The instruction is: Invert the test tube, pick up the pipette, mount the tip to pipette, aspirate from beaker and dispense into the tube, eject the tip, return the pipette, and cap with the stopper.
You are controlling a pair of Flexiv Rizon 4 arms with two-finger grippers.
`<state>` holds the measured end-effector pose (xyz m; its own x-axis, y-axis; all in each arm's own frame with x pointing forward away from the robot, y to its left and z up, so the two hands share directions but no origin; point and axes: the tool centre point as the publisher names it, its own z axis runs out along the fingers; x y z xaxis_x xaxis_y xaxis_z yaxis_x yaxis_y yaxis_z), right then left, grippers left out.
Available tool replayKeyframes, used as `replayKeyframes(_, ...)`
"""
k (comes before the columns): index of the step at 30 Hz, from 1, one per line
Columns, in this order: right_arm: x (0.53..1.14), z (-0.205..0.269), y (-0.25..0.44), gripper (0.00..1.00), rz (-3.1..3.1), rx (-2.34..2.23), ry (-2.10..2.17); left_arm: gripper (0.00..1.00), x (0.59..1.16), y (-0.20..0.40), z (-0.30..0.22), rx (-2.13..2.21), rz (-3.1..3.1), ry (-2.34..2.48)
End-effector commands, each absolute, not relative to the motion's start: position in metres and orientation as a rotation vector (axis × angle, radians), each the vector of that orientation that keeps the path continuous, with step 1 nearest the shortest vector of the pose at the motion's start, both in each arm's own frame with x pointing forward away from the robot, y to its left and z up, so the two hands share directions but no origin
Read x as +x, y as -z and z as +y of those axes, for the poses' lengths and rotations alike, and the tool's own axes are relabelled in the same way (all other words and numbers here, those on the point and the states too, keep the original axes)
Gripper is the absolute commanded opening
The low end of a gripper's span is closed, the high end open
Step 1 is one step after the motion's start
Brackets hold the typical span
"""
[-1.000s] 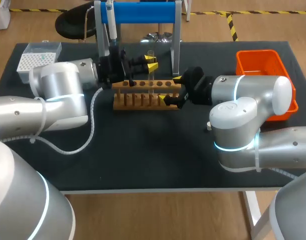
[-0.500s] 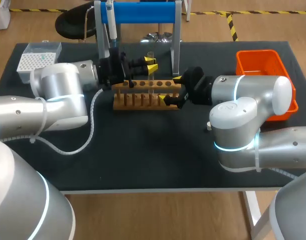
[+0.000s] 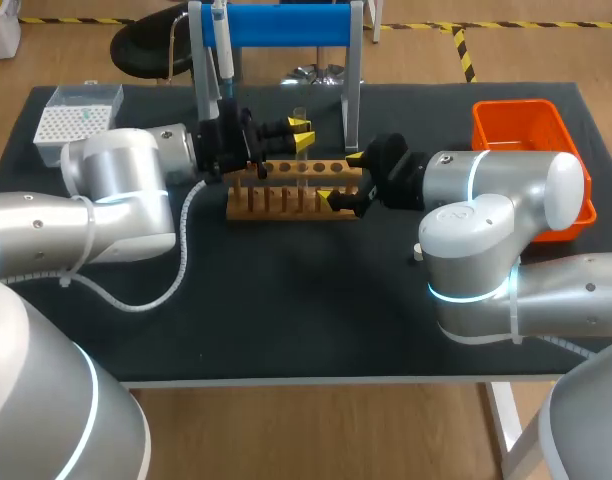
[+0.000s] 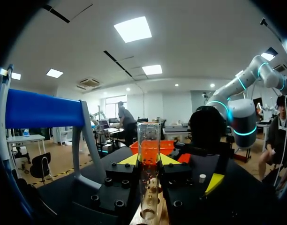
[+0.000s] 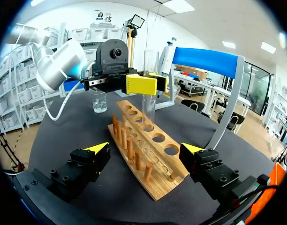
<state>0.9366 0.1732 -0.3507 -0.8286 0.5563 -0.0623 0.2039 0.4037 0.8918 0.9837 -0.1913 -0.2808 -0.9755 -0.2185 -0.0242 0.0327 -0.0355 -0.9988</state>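
right gripper (image 5: 144, 148) gapes wide astride the near end of the slotted wooden rack (image 5: 157, 180). a clear, cylindrical glass tube (image 5: 148, 111) stands mouth-up in a rack hole, pinched by the left gripper (image 4: 149, 160).

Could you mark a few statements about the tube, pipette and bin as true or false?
1. The test tube stands upright in the wooden rack. True.
2. The right gripper holds the pipette. False: the pipette hangs on the blue stand, and the right gripper sits at the rack's end, one finger on each side.
3. The orange bin is on the right arm's side of the table. True.
4. A stopper caps the test tube. False: its mouth is open.
5. The left gripper hovers over the orange bin. False: it is at the rack, with the test tube between its fingers.
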Motion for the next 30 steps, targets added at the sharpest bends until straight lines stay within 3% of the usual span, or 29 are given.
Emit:
replayKeyframes(1,0.936,0.174,0.351,1.00,2.316,0.659,-1.394,0.00,0.985,0.283,-0.191,-0.198,2.055,2.137)
replayKeyframes(8,0.936,0.174,0.351,1.00,2.316,0.659,-1.394,0.00,0.986,0.285,-0.192,-0.215,2.064,2.128)
replayKeyframes(9,0.936,0.174,0.351,1.00,2.316,0.659,-1.394,0.18,0.986,0.285,-0.192,-0.217,2.065,2.128)
replayKeyframes(10,0.936,0.174,0.351,1.00,2.316,0.659,-1.394,0.53,0.986,0.285,-0.192,-0.220,2.066,2.127)
replayKeyframes(11,0.936,0.174,0.351,1.00,2.316,0.659,-1.394,1.00,0.986,0.285,-0.192,-0.227,2.066,2.124)
replayKeyframes(22,0.936,0.174,0.351,1.00,2.316,0.659,-1.394,1.00,0.978,0.264,-0.186,-0.245,2.120,2.077)
replayKeyframes(30,0.936,0.174,0.351,1.00,2.316,0.659,-1.394,1.00,0.957,0.239,-0.142,-0.377,2.211,1.936)
